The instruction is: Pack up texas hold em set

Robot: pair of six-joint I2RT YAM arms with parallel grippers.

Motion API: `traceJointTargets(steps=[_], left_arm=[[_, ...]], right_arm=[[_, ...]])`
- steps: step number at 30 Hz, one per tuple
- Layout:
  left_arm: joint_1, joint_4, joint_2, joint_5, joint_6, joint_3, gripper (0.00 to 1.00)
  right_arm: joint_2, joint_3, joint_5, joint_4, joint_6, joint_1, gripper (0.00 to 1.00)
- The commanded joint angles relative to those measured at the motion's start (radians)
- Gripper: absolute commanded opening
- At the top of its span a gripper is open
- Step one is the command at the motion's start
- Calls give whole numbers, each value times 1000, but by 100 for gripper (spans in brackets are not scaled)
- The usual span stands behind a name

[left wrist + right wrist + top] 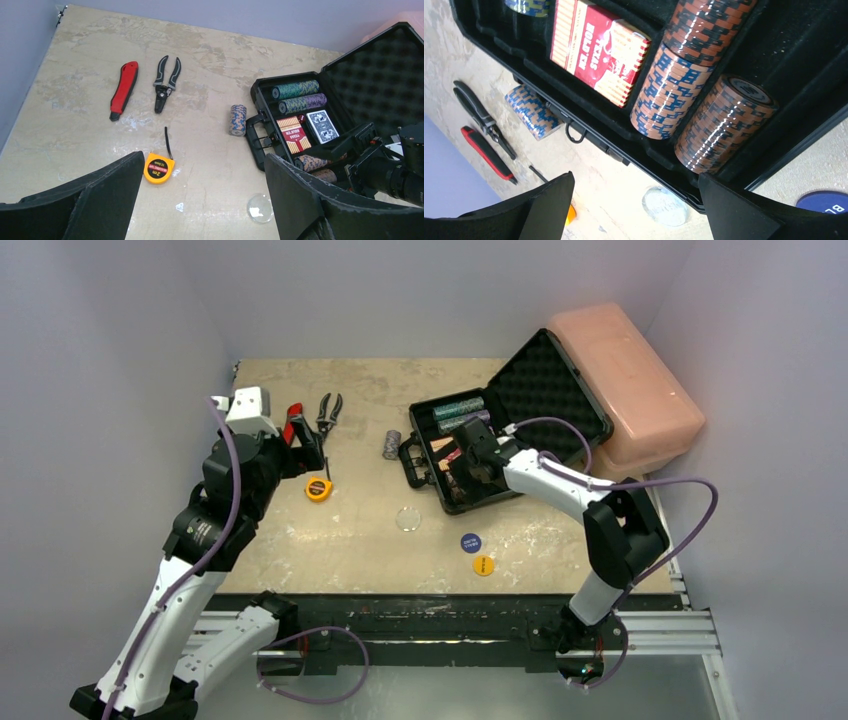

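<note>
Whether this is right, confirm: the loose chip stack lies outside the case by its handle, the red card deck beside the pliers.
Wrong on the deck: the red card deck lies inside the case, as the left wrist view shows. The loose chip stack does lie outside by the handle.

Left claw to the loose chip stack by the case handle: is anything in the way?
Nothing visible. Bare table lies between the open left claw and the chip stack; the tape measure sits off to the side.

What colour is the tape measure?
The tape measure is yellow-orange; left wrist view shows it best.
</note>
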Motion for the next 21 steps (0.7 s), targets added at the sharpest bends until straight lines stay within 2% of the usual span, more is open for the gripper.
traceJointTargets(steps=[1,4,9,12,15,17,21], left_arm=[[-1,9,1,9,4,21,89],[-1,8,2,10,5,21,89],[-1,10,2,13,11,20,89],[-1,10,3,22,10,21,89],[-1,10,6,30,12,21,89],[-1,12,7,37,14,21,89],[-1,16,9,62,19,20,89]], right_arm=[[-45,43,4,49,-96,-1,99],[-67,62,60,76,-211,-1,99],[-111,38,69,184,-583,-19,99],[-143,-16,61,208,-689,-64,96],[-129,-46,28,189,-759,-125,90],[-122,-77,0,204,-803,-162,82],[-87,-87,49,177,-878,-181,70]])
